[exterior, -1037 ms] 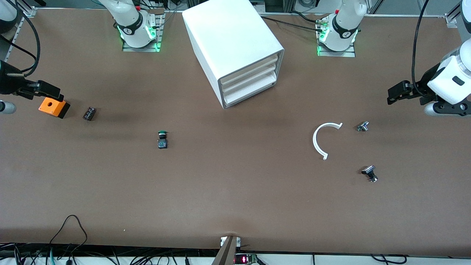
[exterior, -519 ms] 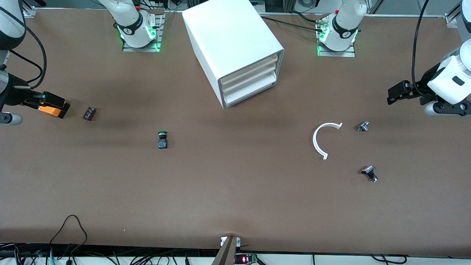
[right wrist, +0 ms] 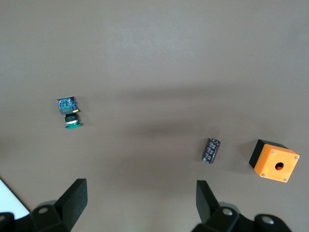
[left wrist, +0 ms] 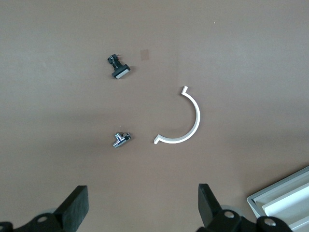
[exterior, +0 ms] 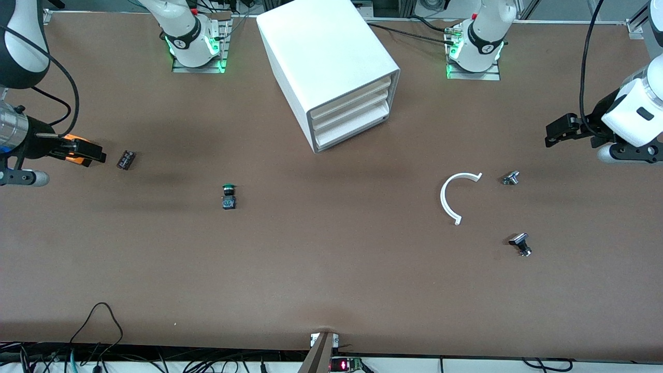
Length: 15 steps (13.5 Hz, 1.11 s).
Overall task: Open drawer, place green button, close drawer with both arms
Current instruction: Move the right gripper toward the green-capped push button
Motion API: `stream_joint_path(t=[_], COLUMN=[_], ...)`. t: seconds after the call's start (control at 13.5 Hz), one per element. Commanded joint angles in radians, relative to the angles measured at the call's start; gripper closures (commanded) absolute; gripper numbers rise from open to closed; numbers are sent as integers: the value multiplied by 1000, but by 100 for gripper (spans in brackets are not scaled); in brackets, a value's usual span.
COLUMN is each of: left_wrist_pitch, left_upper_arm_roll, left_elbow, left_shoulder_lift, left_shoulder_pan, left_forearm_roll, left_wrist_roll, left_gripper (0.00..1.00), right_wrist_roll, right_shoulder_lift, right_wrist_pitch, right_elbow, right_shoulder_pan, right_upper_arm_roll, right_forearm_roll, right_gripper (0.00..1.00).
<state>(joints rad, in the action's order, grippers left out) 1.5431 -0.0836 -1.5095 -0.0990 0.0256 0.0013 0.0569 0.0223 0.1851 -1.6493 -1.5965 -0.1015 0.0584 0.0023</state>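
The white cabinet [exterior: 331, 67] stands at the back middle of the table, and its lowest drawer [exterior: 352, 130] sits shut, flush with the two above. The green-capped button [exterior: 228, 196] lies on its side on the table, nearer the front camera than the cabinet; it also shows in the right wrist view [right wrist: 70, 113]. My right gripper [exterior: 96, 154] hangs open and empty over the orange box at the right arm's end; its jaws stand wide apart in the right wrist view [right wrist: 142, 193]. My left gripper [exterior: 553, 133] waits open and empty at the left arm's end [left wrist: 143, 200].
An orange box with a hole [right wrist: 274, 160] and a black cylinder [exterior: 126, 159] lie near the right gripper. A white arc [exterior: 456, 194] and two metal bits [exterior: 510, 177] [exterior: 520, 244] lie toward the left arm's end. A cabinet corner [left wrist: 285, 198] shows in the left wrist view.
The right gripper has moved toward the middle of the table and now covers most of the orange box in the front view. The left arm has not moved.
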Motion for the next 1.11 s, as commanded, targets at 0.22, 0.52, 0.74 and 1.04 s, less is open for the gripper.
stream_joint_path(t=[0.22, 0.52, 0.74, 1.04], left_wrist_pitch=[-20, -20, -20, -20], left_upper_arm_roll=[-7, -7, -7, -7], left_elbow=[15, 15, 15, 15], left_shoulder_lift=[2, 2, 2, 2], left_shoulder_pan=[8, 8, 8, 10], left_forearm_roll=[3, 3, 3, 3], left_wrist_roll=[-6, -5, -5, -5], left_gripper=[0, 0, 0, 0], right_wrist_roll=[7, -5, 4, 16], right_shoulder_lift=[5, 31, 34, 53], right_wrist_pitch=[-43, -30, -30, -43], right_elbow=[-36, -28, -33, -40], right_shoulder_pan=[42, 51, 89, 89], right_upper_arm_roll=[1, 0, 0, 0], right_forearm_roll=[8, -1, -4, -2], right_gripper=[0, 0, 0, 0])
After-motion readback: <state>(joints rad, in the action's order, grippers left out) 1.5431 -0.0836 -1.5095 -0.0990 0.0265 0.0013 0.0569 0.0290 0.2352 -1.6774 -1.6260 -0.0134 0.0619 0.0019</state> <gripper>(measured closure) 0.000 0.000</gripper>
